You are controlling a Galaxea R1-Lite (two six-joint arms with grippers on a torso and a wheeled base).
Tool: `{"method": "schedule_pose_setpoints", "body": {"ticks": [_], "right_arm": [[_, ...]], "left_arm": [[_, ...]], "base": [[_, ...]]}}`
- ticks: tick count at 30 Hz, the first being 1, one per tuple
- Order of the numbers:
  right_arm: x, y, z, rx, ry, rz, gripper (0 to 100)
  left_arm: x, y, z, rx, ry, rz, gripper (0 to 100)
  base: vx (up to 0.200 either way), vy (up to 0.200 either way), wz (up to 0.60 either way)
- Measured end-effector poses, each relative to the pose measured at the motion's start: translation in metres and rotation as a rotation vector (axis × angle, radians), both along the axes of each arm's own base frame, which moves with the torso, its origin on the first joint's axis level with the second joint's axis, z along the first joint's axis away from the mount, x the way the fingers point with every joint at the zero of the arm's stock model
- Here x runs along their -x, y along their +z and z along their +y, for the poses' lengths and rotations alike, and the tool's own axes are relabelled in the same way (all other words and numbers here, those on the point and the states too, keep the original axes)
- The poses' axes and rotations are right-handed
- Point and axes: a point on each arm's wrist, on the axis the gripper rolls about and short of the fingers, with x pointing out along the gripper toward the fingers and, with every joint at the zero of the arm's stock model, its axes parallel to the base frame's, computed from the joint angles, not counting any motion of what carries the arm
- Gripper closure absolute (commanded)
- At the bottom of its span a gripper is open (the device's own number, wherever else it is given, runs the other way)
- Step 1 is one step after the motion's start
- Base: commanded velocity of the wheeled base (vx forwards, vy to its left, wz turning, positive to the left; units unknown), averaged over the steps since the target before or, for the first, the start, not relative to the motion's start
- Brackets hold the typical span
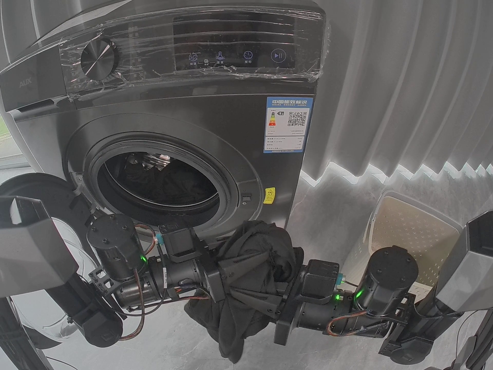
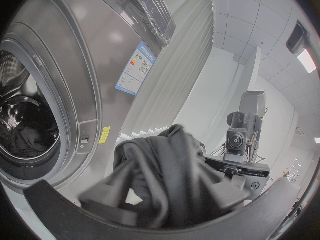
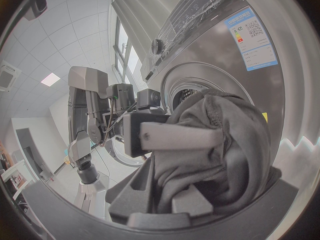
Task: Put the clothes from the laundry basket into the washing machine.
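Observation:
A bundled dark garment hangs in the air below and right of the washing machine's round opening. My left gripper comes in from the left and my right gripper from the right, and both are shut on the garment, facing each other. Cloth droops below them toward the floor. In the left wrist view the garment bulges between the fingers. The right wrist view has the garment pinched too, with the left gripper's finger across it. Dark clothes lie inside the drum. The white laundry basket stands at the right.
The machine's door hangs open at the left, behind my left arm. White pleated curtains cover the wall right of the machine. Grey floor lies between the machine and the basket.

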Motion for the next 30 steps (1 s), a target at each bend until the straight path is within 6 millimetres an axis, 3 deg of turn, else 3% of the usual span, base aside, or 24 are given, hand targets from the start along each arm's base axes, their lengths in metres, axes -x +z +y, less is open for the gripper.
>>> {"method": "schedule_pose_setpoints", "body": {"ticks": [8,9,20,30], "right_arm": [[-0.002,0.000,-0.002,-0.002,-0.009,-0.005,100],[-0.002,0.001,-0.002,-0.002,-0.011,-0.007,0],[-0.002,0.002,-0.016,0.005,-0.092,0.005,0],[0.004,0.004,-0.078,0.060,-0.250,0.046,0]], "left_arm": [[0.002,0.004,0.002,0.006,0.005,-0.007,100],[0.003,0.005,0.002,0.010,0.004,-0.008,100],[0.010,0.014,0.008,0.021,0.031,-0.023,100],[0.019,0.008,0.021,-0.007,0.114,0.008,100]], "base": [[0.000,0.000,0.00],[0.000,0.000,0.00],[0.000,0.000,0.00],[0.000,0.000,0.00]]}}
